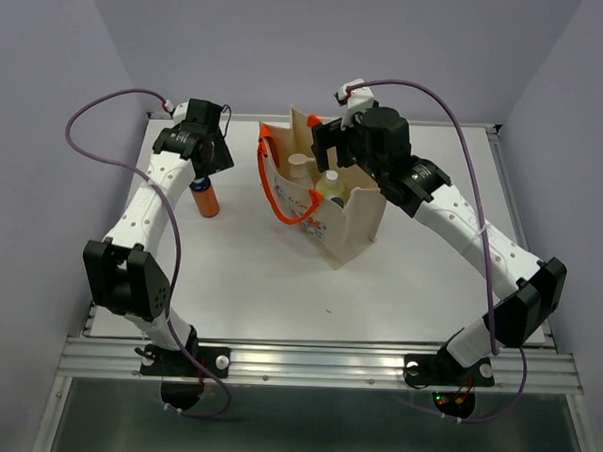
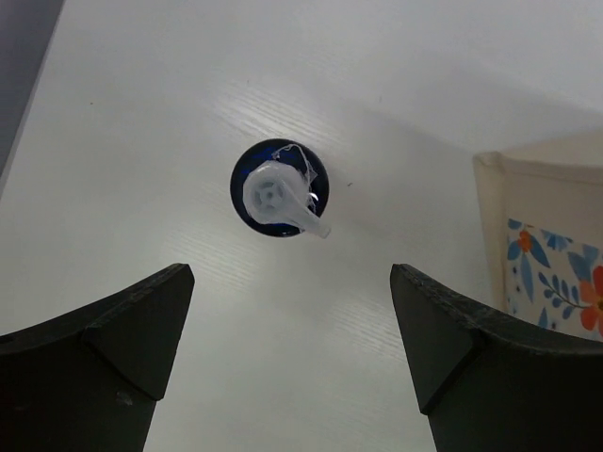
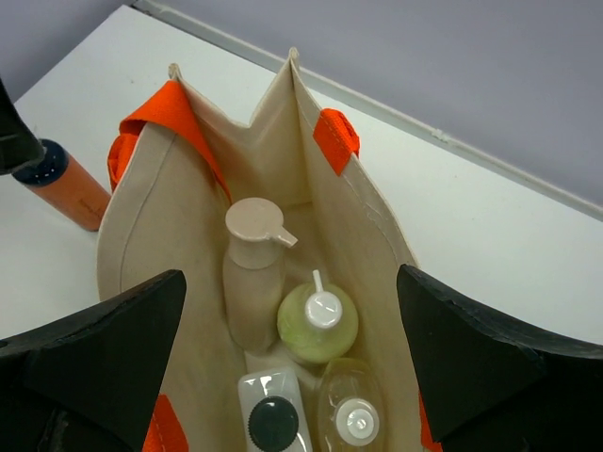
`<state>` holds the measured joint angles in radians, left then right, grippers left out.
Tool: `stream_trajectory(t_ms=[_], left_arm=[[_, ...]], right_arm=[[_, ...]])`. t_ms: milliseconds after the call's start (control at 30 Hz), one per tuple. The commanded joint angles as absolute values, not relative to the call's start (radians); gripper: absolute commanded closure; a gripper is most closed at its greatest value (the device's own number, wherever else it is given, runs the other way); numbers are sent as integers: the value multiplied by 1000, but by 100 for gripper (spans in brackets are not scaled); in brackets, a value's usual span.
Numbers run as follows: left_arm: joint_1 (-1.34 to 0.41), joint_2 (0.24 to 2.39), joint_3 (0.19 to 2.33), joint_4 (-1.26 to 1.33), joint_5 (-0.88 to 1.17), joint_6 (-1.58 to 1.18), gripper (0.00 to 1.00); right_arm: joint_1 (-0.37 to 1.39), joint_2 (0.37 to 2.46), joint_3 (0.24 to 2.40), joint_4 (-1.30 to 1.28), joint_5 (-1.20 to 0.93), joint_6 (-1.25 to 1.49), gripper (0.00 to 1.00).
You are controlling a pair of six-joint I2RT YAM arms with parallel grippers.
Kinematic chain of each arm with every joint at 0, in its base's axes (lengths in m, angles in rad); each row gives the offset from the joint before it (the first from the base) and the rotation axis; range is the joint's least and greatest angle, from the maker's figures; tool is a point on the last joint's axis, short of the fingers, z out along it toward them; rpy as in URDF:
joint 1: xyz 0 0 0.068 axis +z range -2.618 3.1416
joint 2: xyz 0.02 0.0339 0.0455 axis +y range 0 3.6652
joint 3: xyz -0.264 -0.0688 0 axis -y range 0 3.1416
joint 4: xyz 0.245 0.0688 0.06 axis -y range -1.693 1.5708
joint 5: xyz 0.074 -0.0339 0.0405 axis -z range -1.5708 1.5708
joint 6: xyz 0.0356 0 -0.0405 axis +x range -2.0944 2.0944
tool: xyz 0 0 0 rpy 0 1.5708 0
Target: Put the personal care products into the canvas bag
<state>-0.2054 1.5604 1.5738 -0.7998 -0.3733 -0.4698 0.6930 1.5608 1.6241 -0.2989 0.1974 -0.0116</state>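
While both arms reach over the white table [image 1: 249, 274], we see the canvas bag [image 1: 357, 223] standing upright with its mouth open. It is beige, with a floral print on its side, and its orange handles [image 1: 279, 190] hang over the rim.

Four of the personal care products are already inside the bag. Through the right wrist camera we look down into it at a slant. The tan-brown bottle [image 3: 252, 282] stands upright toward the bag's far end. The pale green bottle [image 3: 317, 325], with a white cap, is just beside it. Nearer the camera, the whitish bottle [image 3: 273, 414] with a dark cap and the amber bottle [image 3: 350, 410] sit side by side at the bag's near end. The right gripper [image 3: 290, 282] hovers above the bag's opening, its fingers spread wide and holding nothing.

The fifth product, the orange bottle [image 1: 208, 197] with a dark blue cap, stands upright on the table outside the bag, to the bag's left in the overhead view and apart from its wall. The left gripper [image 1: 207, 154] hangs directly over this bottle. Through the left wrist camera we look down on the bottle's round cap, which lies beyond the two dark fingers. Those fingers are wide apart and touch nothing. A corner of the bag, with its flower print, shows at the right edge of that view.
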Motion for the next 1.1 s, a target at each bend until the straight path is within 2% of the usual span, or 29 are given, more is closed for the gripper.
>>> stream_trajectory(t_ms=[0,333,500,700,900,933,1000,1033,1067], left_arm=[[-163,1631,1600,-813,-424,-431,1],[-121,1747,1620,-784,-367,-408,1],[-118,1766,1603,-767,-365,-400,6],[-117,1792,1598,-776,-377,-408,18],[-117,1793,1601,-770,-351,-407,46],[-117,1792,1606,-772,-339,-410,63],[-117,1787,1614,-770,-330,-407,81],[-117,1778,1617,-770,-331,-407,96],[-117,1773,1624,-773,-331,-408,100]], right_arm=[[684,1520,1595,-279,239,-46,0],[684,1488,1548,-276,259,-54,0],[684,1491,1546,-278,259,-57,0],[684,1493,1548,-278,265,-61,0],[684,1482,1543,-279,268,-63,0],[684,1479,1542,-278,268,-63,0],[684,1471,1537,-278,270,-61,0],[684,1463,1532,-279,270,-61,0],[684,1460,1531,-278,270,-60,0]])
